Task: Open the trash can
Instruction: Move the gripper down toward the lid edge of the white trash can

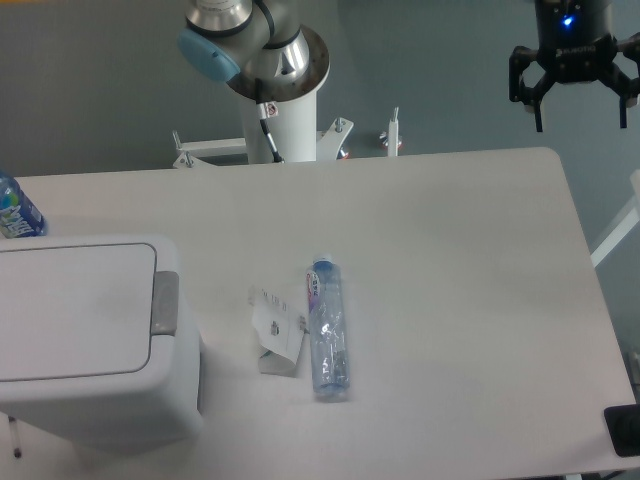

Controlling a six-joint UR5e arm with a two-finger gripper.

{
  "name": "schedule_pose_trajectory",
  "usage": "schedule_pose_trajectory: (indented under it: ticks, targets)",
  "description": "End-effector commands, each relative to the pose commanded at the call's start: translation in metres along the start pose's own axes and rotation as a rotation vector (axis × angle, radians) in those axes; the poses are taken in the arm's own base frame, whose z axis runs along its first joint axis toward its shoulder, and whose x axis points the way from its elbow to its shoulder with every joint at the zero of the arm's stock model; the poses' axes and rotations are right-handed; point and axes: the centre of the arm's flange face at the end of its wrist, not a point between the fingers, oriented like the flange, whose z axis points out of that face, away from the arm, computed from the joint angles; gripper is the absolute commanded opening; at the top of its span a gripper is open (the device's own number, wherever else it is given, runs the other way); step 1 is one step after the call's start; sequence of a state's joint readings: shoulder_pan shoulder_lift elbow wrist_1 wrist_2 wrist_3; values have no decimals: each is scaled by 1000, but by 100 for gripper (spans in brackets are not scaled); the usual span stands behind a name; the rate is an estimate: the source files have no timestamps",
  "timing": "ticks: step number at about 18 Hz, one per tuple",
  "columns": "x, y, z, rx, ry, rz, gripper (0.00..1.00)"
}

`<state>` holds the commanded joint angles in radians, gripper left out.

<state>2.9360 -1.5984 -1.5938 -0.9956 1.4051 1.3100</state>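
Note:
The trash can [90,330] is a large white boxy bin at the near left of the table, its flat lid shut. A grey push tab [165,302] sits on its right rim. My gripper [579,120] is black, hangs high at the top right above the table's far right corner, and its fingers [539,112] are spread open with nothing between them. It is far from the trash can.
A clear plastic bottle [328,328] lies on the table's middle. A crumpled white carton [278,332] lies just left of it. A blue-labelled bottle [15,212] shows at the left edge behind the bin. The arm's base [275,90] stands behind the table.

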Motion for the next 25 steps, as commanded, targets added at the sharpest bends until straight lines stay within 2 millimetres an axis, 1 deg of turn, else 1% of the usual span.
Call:
schedule_pose_trajectory:
  ticks: [3,5,7,9,13,15,17,19,21,23,25]
  targets:
    - [0,0,1,0,1,-5,100]
    - [2,-3,-2,5,-1,-40,100]
    - [8,-20,-5,20,0,-114,100]
    - [12,-34,-4,40,-11,-229,100]
    - [37,-74,-5,82,7,-369,100]
    - [58,-99,-1,93,42,-383,100]
    - [83,-130,4,108,82,-405,100]
    - [108,-163,8,123,133,-505,100]
    - [128,-192,8,130,176,-618,100]
    - [155,-224,7,154,248,-663,100]
    - [166,-236,14,170,335,-730,100]
